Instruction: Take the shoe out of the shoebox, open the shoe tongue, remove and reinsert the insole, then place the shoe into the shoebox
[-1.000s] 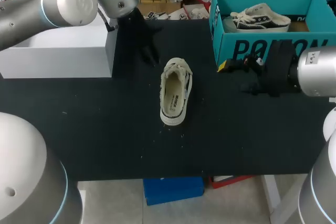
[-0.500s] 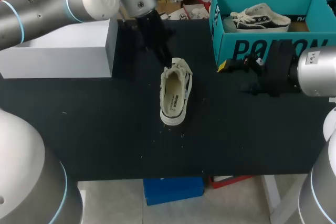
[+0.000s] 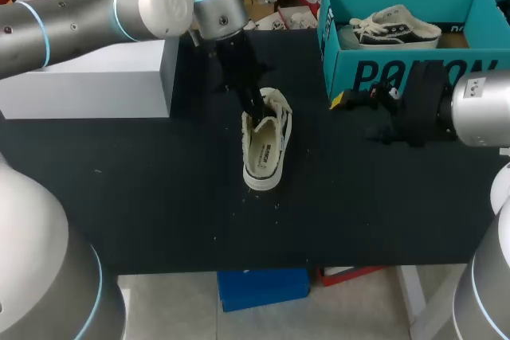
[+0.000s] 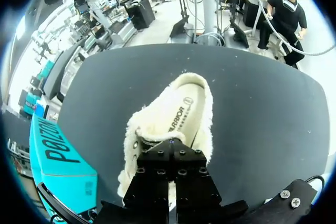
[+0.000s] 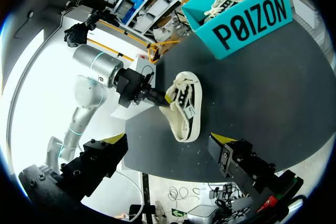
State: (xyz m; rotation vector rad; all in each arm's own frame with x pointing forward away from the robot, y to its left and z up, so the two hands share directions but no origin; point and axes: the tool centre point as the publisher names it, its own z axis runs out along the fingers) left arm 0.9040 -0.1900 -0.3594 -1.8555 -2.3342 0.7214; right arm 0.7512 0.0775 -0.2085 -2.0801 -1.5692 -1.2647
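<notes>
Fingers together, our left end effector (image 3: 256,109) pokes the shoe (image 3: 267,149) at its 12 o'clock end, likely to pry it open; our right end effector (image 5: 168,141), spread apart, hovers at 3 o'clock.

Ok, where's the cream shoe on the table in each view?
Head view: cream shoe at the table's middle.
Left wrist view: cream shoe just ahead of the left gripper, laced end nearest.
Right wrist view: cream shoe ahead of the right gripper, mid-table.
Shared landmark: teal shoebox beside it.
</notes>
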